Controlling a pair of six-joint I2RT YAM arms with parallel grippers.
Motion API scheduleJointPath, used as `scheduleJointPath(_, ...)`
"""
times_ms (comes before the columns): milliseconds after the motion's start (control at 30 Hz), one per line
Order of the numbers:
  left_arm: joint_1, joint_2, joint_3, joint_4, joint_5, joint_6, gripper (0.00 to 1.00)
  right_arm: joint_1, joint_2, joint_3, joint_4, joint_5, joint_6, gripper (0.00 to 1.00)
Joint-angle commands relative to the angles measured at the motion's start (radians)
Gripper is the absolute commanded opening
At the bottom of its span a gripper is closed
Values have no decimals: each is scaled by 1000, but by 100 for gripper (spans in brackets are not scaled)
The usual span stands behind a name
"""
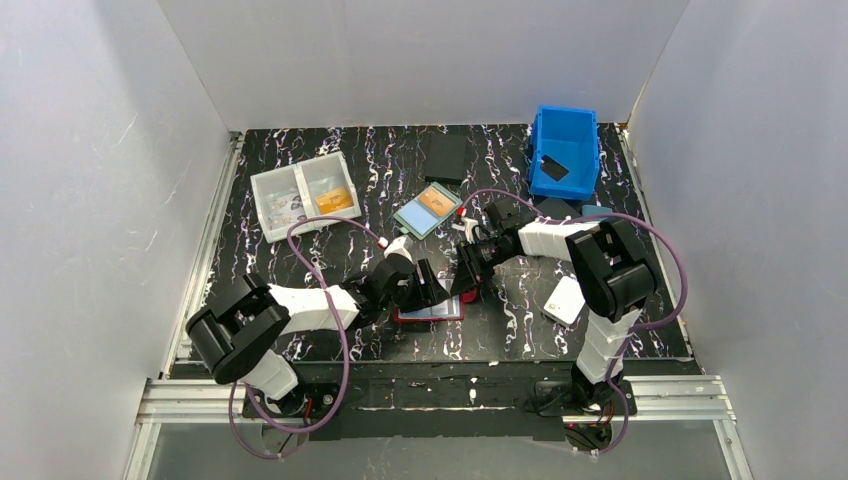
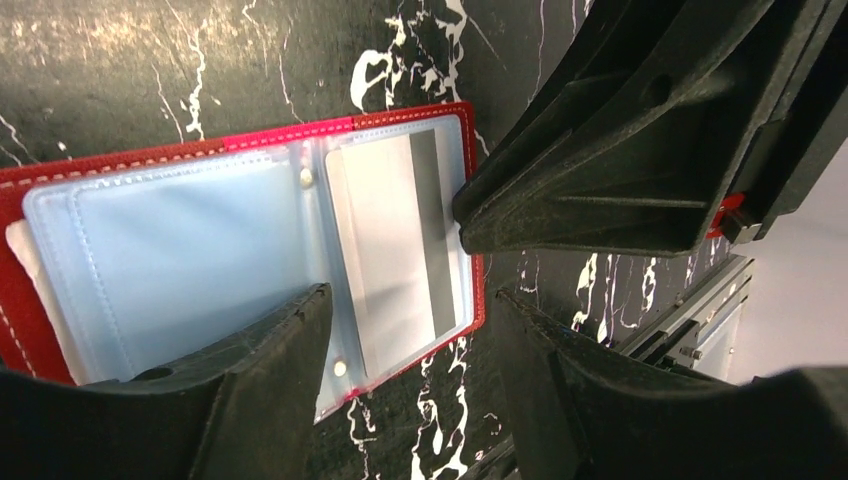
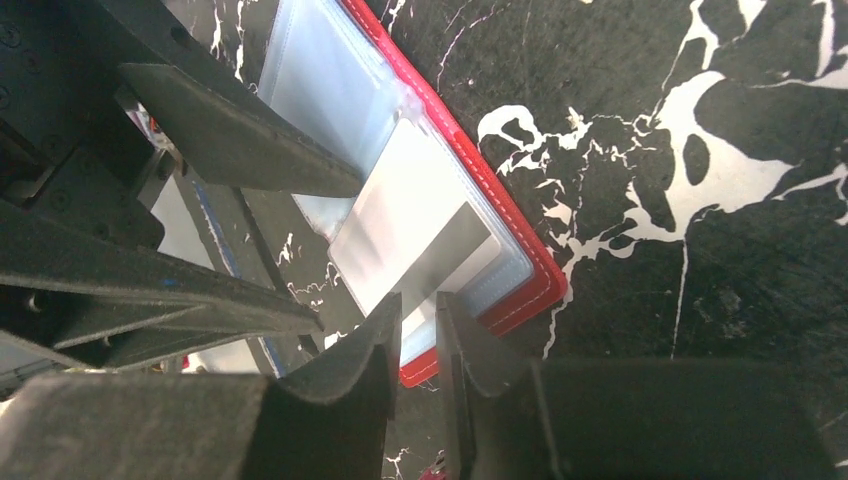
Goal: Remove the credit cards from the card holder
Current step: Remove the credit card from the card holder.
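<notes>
The card holder [image 1: 430, 313] lies spread open on the marbled black table, red-edged with light-blue clear sleeves [image 2: 190, 260]. One pale credit card [image 2: 395, 250] with a grey stripe sits in the right-hand sleeve [image 3: 400, 230]. My left gripper [image 2: 410, 293] is open and straddles the holder's near right corner, one finger [image 2: 260, 380] over the blue sleeve and the other [image 2: 560, 380] over the table. My right gripper [image 3: 417, 300] stands at the card end of the holder with its jaws a narrow slit apart and nothing seen between them. Its finger [image 2: 600, 150] touches the holder's right edge.
A teal-framed case with an orange card [image 1: 428, 210] lies behind the grippers. A clear divided box [image 1: 305, 193] is at the back left, a blue bin [image 1: 565, 150] at the back right, a flat black item [image 1: 445, 157] at the back. A white object [image 1: 565, 298] lies by the right arm.
</notes>
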Motion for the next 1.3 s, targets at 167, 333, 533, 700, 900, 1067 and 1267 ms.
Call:
scheduleJointPath(167, 22, 59, -35, 59, 38, -26, 50, -7, 57, -14, 39, 1, 23, 17)
scheduleJointPath(333, 23, 91, -33, 76, 72, -34, 49, -8, 65, -20, 62, -39, 46, 16)
scheduleJointPath(533, 23, 105, -42, 97, 84, -47, 44, -7, 87, -24, 90, -79, 75, 18)
scheduleJointPath(700, 26, 105, -58, 111, 83, -74, 33, -7, 103, -24, 96, -96, 85, 21)
scheduleJointPath(900, 36, 105, -93, 137, 75, -120, 0, -7, 102, -20, 80, -73, 69, 21)
scheduleJointPath(1067, 53, 89, -133, 168, 82, -144, 0, -7, 112, -8, 43, -10, 36, 21)
scheduleJointPath(1267, 88, 65, -214, 244, 111, -167, 0, -8, 118, 2, 9, 66, 10, 24)
